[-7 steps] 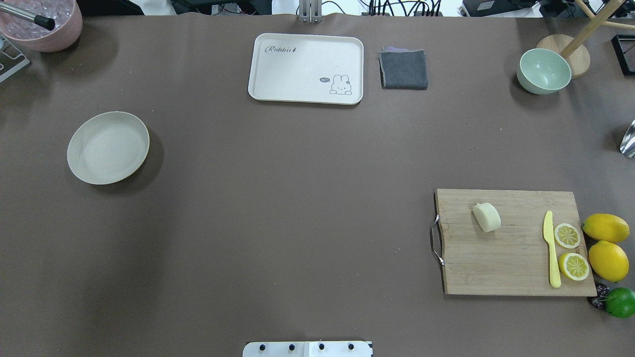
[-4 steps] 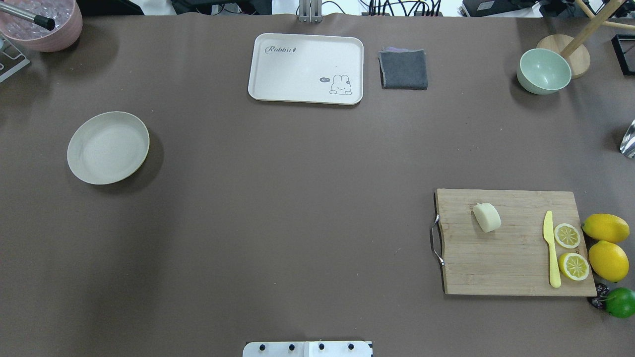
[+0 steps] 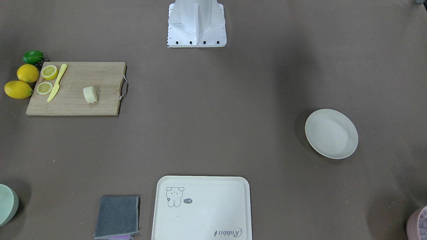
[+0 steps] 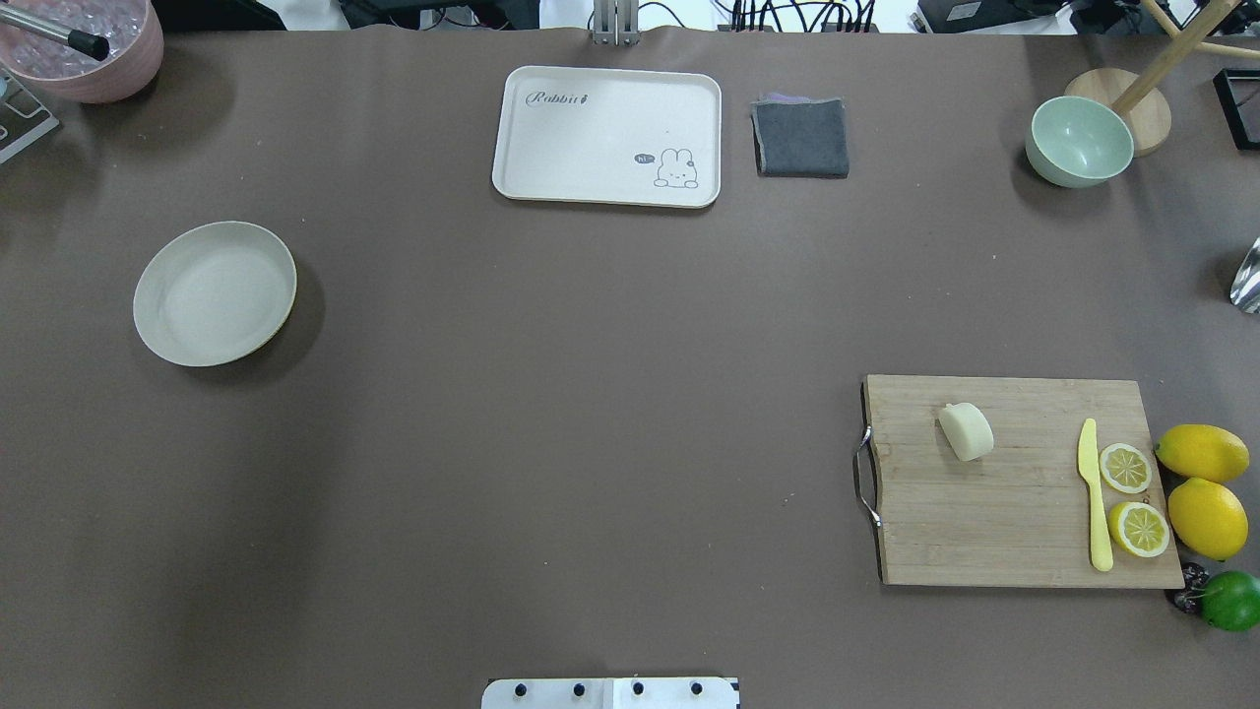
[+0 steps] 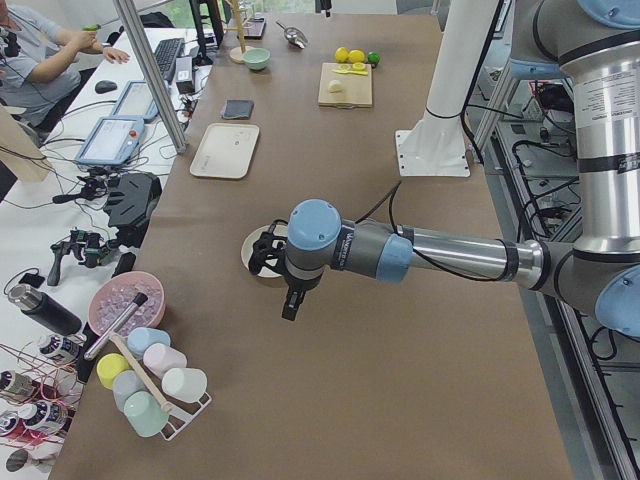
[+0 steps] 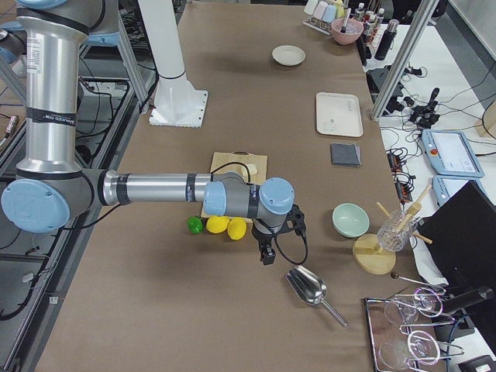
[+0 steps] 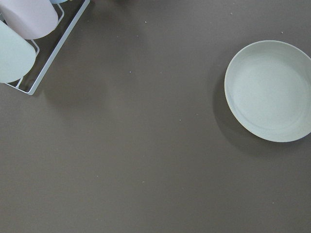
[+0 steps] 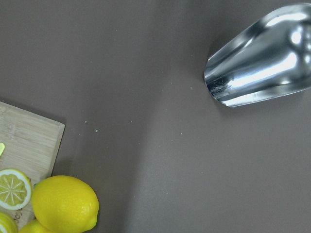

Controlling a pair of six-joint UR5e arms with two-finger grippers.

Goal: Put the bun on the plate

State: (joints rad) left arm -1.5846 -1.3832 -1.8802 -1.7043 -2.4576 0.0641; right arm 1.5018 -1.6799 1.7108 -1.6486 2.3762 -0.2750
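Note:
The bun [image 4: 966, 431], a pale cream lump, lies on the wooden cutting board [image 4: 1014, 522] at the table's right. It also shows in the front-facing view, bun [image 3: 90, 94]. The off-white plate [image 4: 215, 293] sits far off at the table's left, with nothing on it; the left wrist view has the plate [image 7: 270, 91] at its right edge. My left gripper [image 5: 289, 308] hangs above the table beside the plate, seen only from the side. My right gripper [image 6: 267, 256] hovers past the lemons, between board and scoop. I cannot tell whether either is open or shut.
On the board lie a yellow knife [image 4: 1093, 492] and two lemon halves [image 4: 1125, 468]; whole lemons [image 4: 1203, 453] and a lime [image 4: 1230, 600] sit beside it. A cream tray [image 4: 606, 136], grey cloth [image 4: 800, 138] and green bowl [image 4: 1079, 141] line the far edge. A metal scoop [image 8: 262, 58] lies right.

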